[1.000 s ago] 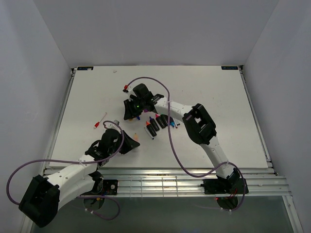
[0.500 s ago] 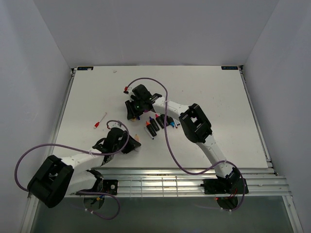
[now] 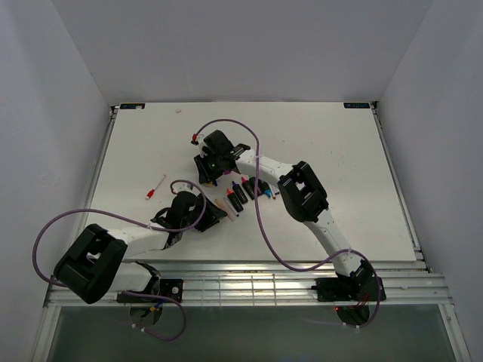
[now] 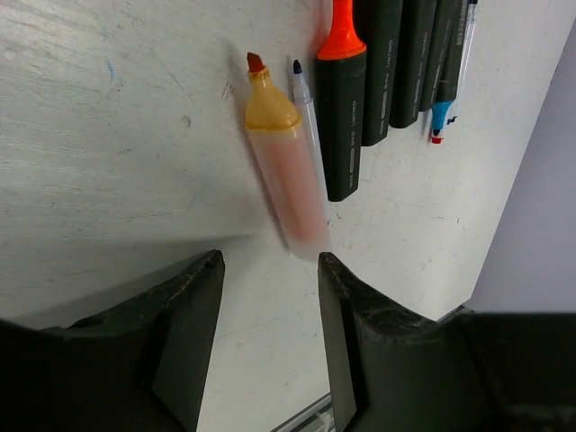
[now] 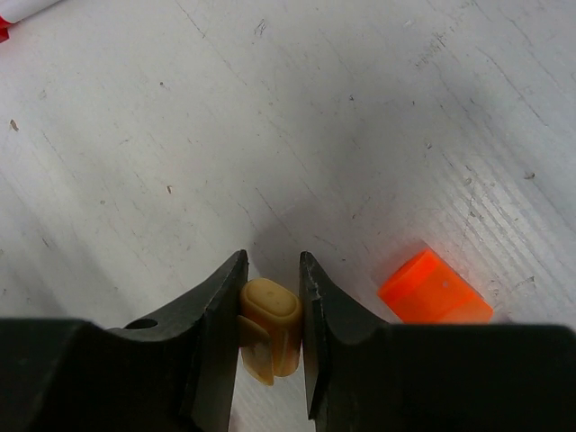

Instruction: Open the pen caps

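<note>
My left gripper (image 4: pixel 270 270) stands open just short of the butt of an uncapped peach highlighter (image 4: pixel 283 171), which lies flat on the table and touches neither finger. Beside it lie a thin pen with a dark tip (image 4: pixel 306 117) and black highlighters (image 4: pixel 342 117), the nearest showing a bare orange tip. My right gripper (image 5: pixel 272 270) is shut on a yellowish pen cap (image 5: pixel 270 324) close above the table. A loose orange cap (image 5: pixel 434 290) lies just right of it. From above, the left gripper (image 3: pixel 211 215) is near the row of pens (image 3: pixel 245 192); the right gripper (image 3: pixel 213 167) is behind it.
A thin white pen with a red cap (image 3: pixel 155 188) lies alone at the left of the table (image 3: pixel 339 166). A small red item (image 3: pixel 195 138) sits by the purple cable behind the right gripper. The table's near edge and metal rails (image 3: pixel 249 283) run below the left arm.
My left gripper has slid right toward the pen row and opened, letting go of the peach highlighter, which now lies on the table. The right gripper keeps hold of the cap.
</note>
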You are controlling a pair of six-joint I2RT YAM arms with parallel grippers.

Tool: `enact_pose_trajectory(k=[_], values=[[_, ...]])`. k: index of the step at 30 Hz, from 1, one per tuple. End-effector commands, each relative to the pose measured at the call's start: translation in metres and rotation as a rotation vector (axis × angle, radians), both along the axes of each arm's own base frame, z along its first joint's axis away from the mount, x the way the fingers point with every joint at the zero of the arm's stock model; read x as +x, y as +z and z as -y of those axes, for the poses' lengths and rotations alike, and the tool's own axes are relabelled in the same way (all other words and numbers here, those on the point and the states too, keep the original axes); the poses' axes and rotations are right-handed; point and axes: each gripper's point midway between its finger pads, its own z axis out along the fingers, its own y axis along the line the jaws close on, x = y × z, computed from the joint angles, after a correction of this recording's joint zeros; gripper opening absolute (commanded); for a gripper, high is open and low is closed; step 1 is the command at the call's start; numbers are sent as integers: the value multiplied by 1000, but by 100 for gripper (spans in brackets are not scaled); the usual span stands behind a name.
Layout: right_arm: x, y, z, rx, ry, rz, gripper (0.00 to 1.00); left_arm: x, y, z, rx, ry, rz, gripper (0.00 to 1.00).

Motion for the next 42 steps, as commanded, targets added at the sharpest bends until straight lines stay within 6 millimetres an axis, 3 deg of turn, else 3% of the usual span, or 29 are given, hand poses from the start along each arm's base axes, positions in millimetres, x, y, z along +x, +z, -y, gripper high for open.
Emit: enact_pose_trajectory(k=[1, 3, 8, 9, 14, 16, 18, 19, 21, 23, 24, 25, 26, 27, 28, 30, 31, 34, 36, 37, 38, 39, 40, 41, 42], values=[[5, -1, -1, -19, 7, 24, 34, -11, -16, -12, 46, 23, -44, 58], [4, 1, -2, -13, 13, 23, 36, -13, -17, -14, 47, 27, -47, 59], [6, 17, -3, 9, 23, 47, 53, -12, -11, -26, 108, 63, -52, 62], [6, 19, -4, 12, 25, 51, 55, -2, -2, -29, 132, 89, -23, 63], [10, 42, -8, 42, 35, 90, 63, 8, 23, -50, 248, 140, 16, 66], [12, 53, -9, 60, 40, 105, 65, 20, 46, -57, 265, 181, 74, 67], [14, 74, -11, 85, 42, 134, 66, 22, 55, -65, 307, 196, 83, 67], [16, 91, -9, 104, 36, 158, 67, 30, 69, -70, 318, 227, 112, 68], [16, 107, -7, 120, 34, 176, 68, 31, 75, -79, 357, 248, 104, 68], [17, 136, -1, 156, 26, 206, 69, 36, 83, -94, 388, 300, 90, 69], [16, 138, 4, 151, 16, 205, 70, 38, 84, -99, 392, 315, 81, 69], [21, 157, 14, 168, -21, 221, 70, 42, 85, -113, 395, 362, 61, 69], [23, 160, 22, 166, -42, 217, 70, 42, 86, -119, 390, 376, 41, 68], [21, 151, 33, 143, -64, 195, 70, 44, 86, -126, 388, 397, 29, 68], [33, 165, 53, 132, -136, 226, 70, 47, 86, -141, 389, 447, 12, 67], [38, 162, 79, 91, -211, 235, 70, 52, 91, -153, 396, 479, 5, 66], [37, 156, 101, 53, -254, 233, 70, 56, 94, -163, 413, 496, 4, 66], [26, 147, 127, 39, -265, 219, 70, 71, 102, -178, 459, 525, -5, 66], [20, 145, 134, 43, -269, 216, 70, 78, 100, -186, 497, 548, -46, 66], [13, 153, 135, 69, -260, 217, 70, 80, 98, -193, 499, 574, -71, 66], [4, 141, 138, 64, -250, 188, 70, 79, 94, -197, 492, 600, -108, 66], [-2, 141, 137, 84, -250, 173, 70, 81, 88, -203, 489, 628, -146, 66], [-7, 152, 134, 134, -233, 181, 70, 80, 84, -206, 481, 653, -175, 66], [-16, 139, 138, 130, -227, 152, 70, 76, 79, -209, 456, 701, -218, 66], [-21, 141, 138, 148, -225, 147, 70, 75, 75, -211, 441, 728, -242, 68]])
